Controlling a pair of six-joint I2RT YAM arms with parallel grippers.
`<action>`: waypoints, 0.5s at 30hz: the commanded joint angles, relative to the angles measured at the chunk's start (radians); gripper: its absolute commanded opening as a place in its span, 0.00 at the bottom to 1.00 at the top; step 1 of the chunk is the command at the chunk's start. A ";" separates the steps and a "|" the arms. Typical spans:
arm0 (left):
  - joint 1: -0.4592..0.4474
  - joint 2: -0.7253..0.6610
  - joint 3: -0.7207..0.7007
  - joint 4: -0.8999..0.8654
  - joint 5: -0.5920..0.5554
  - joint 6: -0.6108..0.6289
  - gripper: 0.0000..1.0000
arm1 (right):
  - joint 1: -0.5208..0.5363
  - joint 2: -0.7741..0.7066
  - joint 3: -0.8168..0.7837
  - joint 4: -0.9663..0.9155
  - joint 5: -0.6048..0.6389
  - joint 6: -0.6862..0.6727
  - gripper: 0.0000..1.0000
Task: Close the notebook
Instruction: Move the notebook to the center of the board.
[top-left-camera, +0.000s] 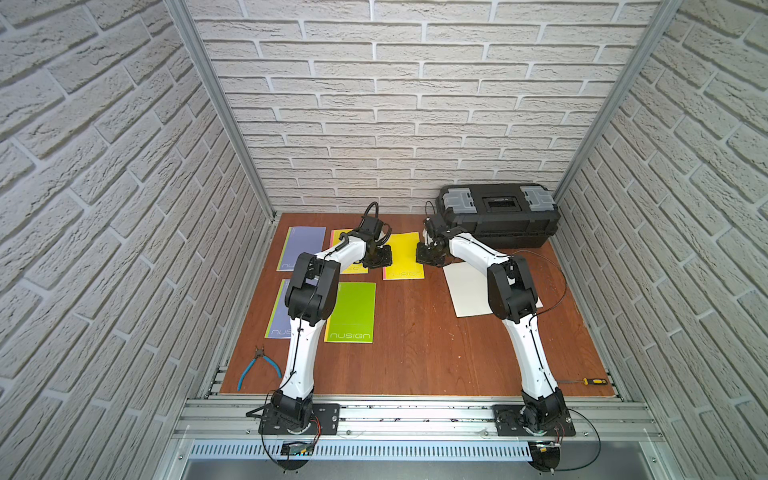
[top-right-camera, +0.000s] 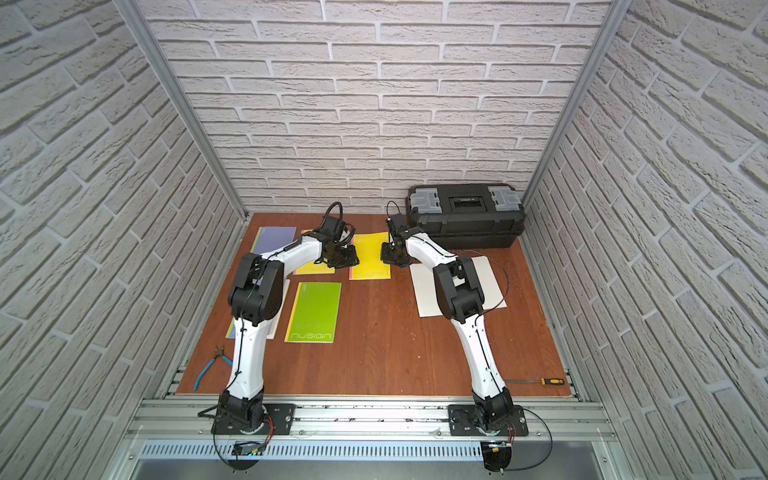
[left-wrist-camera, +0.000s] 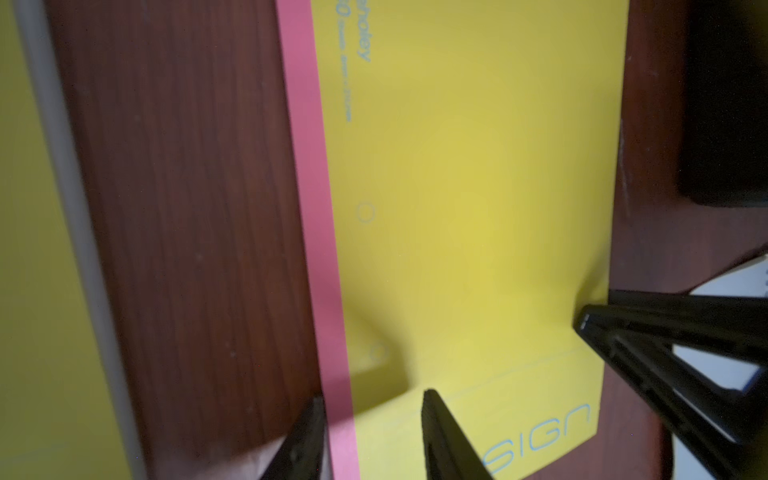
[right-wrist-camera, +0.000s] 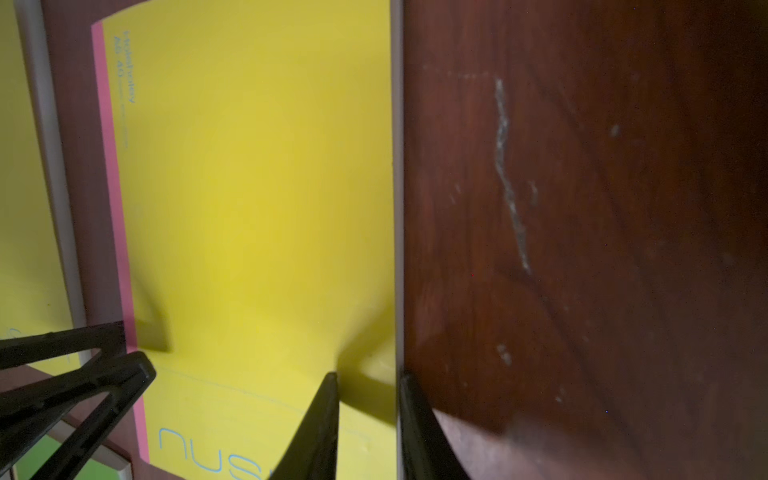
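Note:
A yellow notebook (top-left-camera: 405, 254) (top-right-camera: 370, 254) with a pink spine strip lies shut and flat on the wooden table, between my two grippers. My left gripper (top-left-camera: 379, 262) (left-wrist-camera: 374, 399) is open, and its fingertips straddle the pink spine edge. In the left wrist view the cover (left-wrist-camera: 478, 208) fills the middle. My right gripper (top-left-camera: 430, 258) (right-wrist-camera: 368, 376) stands over the opposite, free edge of the notebook (right-wrist-camera: 249, 208) with a narrow gap between its fingers. One finger is over the cover, the other over bare wood. Nothing is pinched.
A second yellow notebook (top-left-camera: 353, 268) lies under the left arm, with two purple ones (top-left-camera: 301, 249) (top-left-camera: 277, 318) and a green one (top-left-camera: 351, 311) nearby. A white sheet (top-left-camera: 467, 291) lies under the right arm. A black toolbox (top-left-camera: 498, 216) stands at the back right. Pliers (top-left-camera: 257, 368) and a screwdriver (top-left-camera: 590, 381) lie near the front edge.

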 joint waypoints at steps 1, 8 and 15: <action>-0.020 0.088 0.020 -0.047 0.112 0.037 0.39 | 0.044 0.105 0.011 0.023 -0.153 0.031 0.27; -0.004 0.122 0.068 -0.066 0.135 0.052 0.40 | 0.035 0.164 0.099 0.008 -0.168 0.046 0.27; 0.012 0.059 0.040 -0.056 0.102 0.071 0.48 | 0.032 0.077 0.043 0.054 -0.159 0.019 0.35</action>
